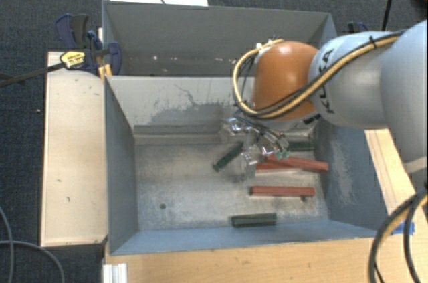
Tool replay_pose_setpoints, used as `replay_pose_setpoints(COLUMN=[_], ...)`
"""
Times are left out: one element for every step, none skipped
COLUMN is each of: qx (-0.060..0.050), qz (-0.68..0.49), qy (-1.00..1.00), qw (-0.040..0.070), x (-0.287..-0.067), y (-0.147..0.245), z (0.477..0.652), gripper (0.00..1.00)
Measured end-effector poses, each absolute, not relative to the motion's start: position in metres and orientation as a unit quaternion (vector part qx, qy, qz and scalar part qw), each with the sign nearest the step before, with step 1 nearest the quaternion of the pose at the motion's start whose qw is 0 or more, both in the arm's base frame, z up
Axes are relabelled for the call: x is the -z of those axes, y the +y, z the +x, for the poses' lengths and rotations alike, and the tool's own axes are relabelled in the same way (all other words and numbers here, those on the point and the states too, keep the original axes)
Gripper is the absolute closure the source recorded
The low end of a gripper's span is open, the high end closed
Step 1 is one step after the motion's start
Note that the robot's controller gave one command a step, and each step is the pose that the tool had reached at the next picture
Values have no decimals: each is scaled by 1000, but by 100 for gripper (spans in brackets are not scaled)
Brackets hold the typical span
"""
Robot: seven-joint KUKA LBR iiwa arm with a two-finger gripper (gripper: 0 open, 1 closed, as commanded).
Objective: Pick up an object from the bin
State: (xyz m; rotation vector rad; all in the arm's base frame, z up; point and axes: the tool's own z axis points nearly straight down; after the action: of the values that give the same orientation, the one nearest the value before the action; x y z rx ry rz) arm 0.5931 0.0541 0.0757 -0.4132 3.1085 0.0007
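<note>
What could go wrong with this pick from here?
1. The gripper sits low between a tilted dark green stick and a red-brown stick. They lie close, so a grasp may catch both or nudge one away.
2. Both sticks look thin and lie flat on the bin floor, so a grip could slip on lifting.

The bin [174,195] is grey with pale scratchy marks. The arm [374,91] is silver-grey, its round cover [284,77] orange, its cables [235,81] black and yellow. The upper stick [301,166] and lower stick [281,191] are red-brown. The slanted stick [226,158] and front stick [254,220] are dark green.
</note>
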Motion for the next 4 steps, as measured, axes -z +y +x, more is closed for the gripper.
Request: replay_pose_setpoints(qx=[1,1,0,0], qz=[-154,-172,-153,-171], qy=[988,985,988,985], qw=[2,3,3,5], x=[-61,-65,-71,-149], y=[45,47,45,48], z=[594,594,595,596], gripper=[100,100,100,100])
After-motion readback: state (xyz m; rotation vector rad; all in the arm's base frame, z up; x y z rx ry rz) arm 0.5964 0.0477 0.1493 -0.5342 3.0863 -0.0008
